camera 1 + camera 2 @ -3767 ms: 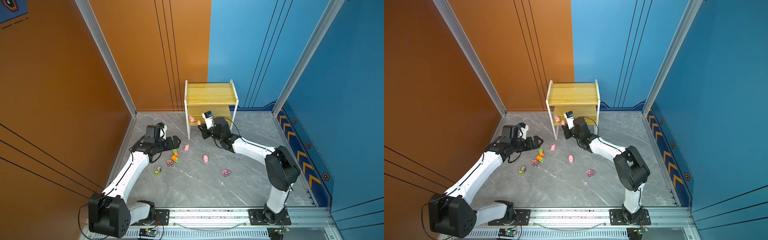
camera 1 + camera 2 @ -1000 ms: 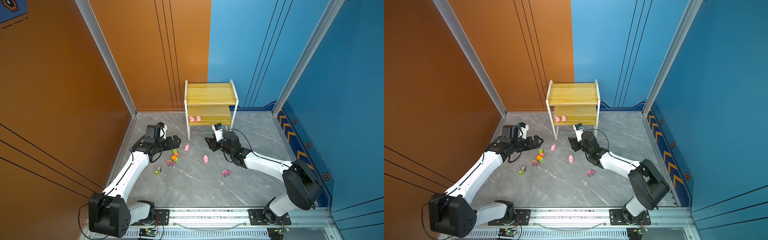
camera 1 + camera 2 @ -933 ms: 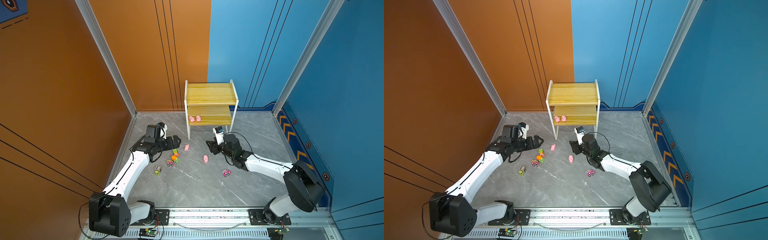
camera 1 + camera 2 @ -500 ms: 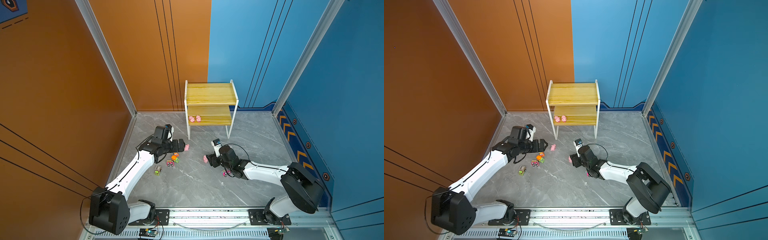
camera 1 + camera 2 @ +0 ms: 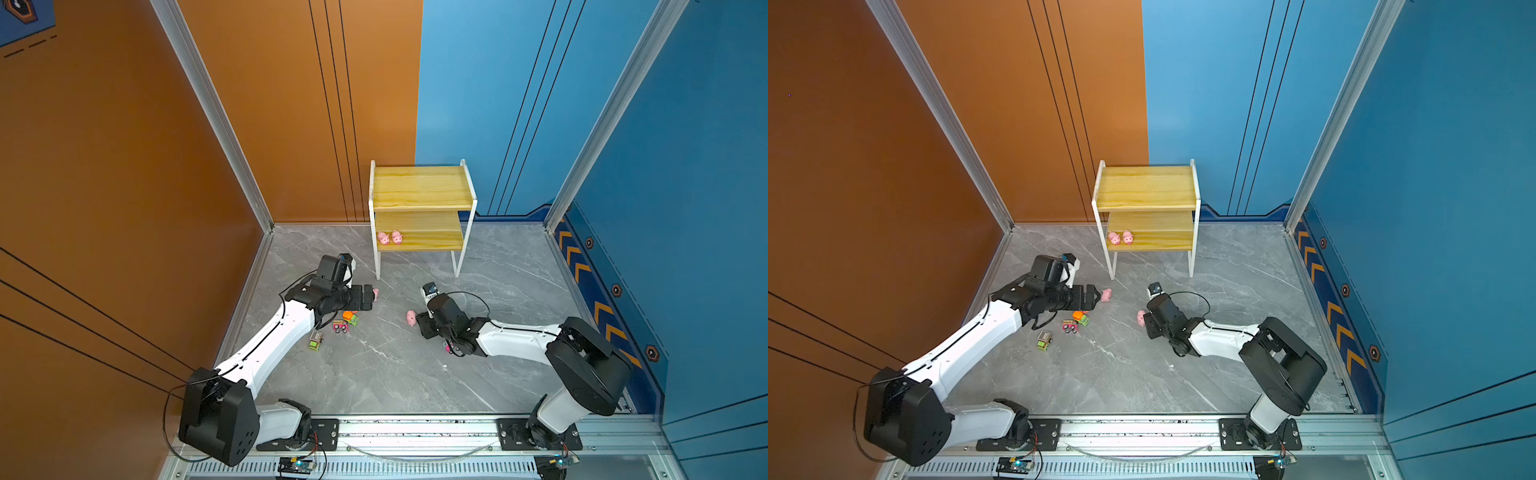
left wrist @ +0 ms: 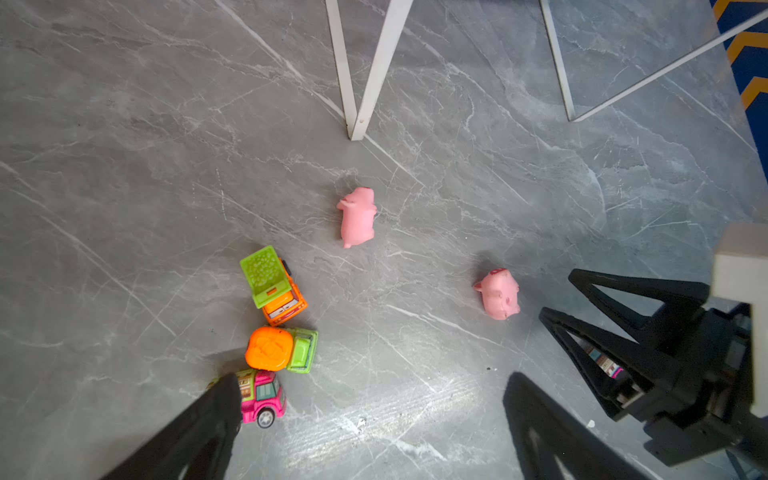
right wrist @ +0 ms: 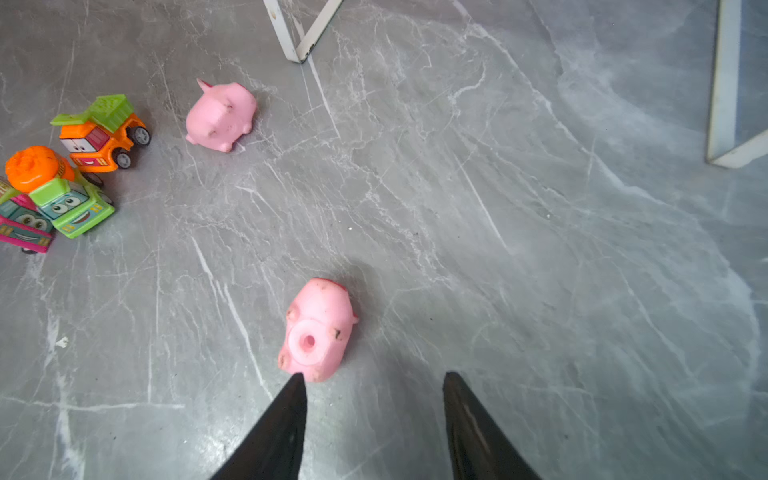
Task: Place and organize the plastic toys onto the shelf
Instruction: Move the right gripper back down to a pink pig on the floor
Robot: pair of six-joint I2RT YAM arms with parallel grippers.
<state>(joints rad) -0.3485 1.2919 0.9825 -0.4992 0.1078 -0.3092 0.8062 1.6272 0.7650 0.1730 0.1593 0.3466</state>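
Observation:
The shelf (image 5: 419, 195) (image 5: 1146, 193) stands at the back wall with two pink pigs (image 5: 383, 238) (image 5: 397, 237) on its lower board. A third pig (image 5: 375, 294) (image 6: 358, 216) lies on the floor just ahead of my open left gripper (image 5: 369, 297) (image 6: 372, 380). A fourth pig (image 7: 318, 330) (image 5: 411, 318) lies on its side just beyond one fingertip of my open right gripper (image 7: 374, 377) (image 5: 419, 325); nothing is between the jaws. Three trucks (image 6: 274, 291) (image 6: 282, 349) (image 6: 259, 395) cluster beside the left gripper.
A yellow-green truck (image 5: 315, 340) sits alone on the grey floor left of the cluster. A pink truck (image 5: 448, 348) peeks out under the right arm. The shelf's white front legs (image 6: 357, 124) (image 7: 291, 45) stand close behind the floor pigs.
The right arm has come back from the shelf and lowered to the floor by the pig. The left gripper has moved only slightly, toward the other floor pig.

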